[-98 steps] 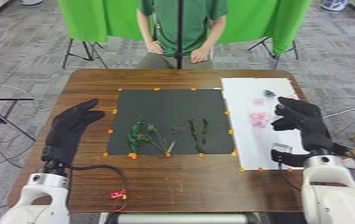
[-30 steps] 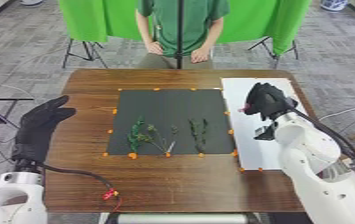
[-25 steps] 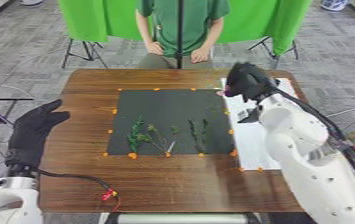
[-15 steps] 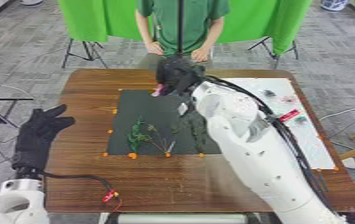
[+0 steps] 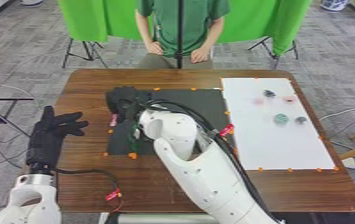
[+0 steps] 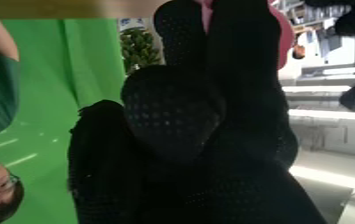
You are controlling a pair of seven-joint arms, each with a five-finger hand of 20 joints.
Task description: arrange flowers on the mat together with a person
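Pink flower [image 5: 114, 120] at the dark mat's [image 5: 202, 97] left edge
Gripped by the right hand [image 5: 124, 100], it hangs on the robot's side of the glove; the mat's middle lies rightward.

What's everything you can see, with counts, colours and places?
table: one, brown, centre
mat: one, black, on table
sheet: one, white, right of mat
small clumps: five, pink, green and dark, sheet's far half
sprigs: at least one, green, mat's left
pink flower: one, pink, mat's left edge
backdrop: one, green, beyond table
left robot hand: one, black, table's left edge
right robot hand: one, black, holding pink flower
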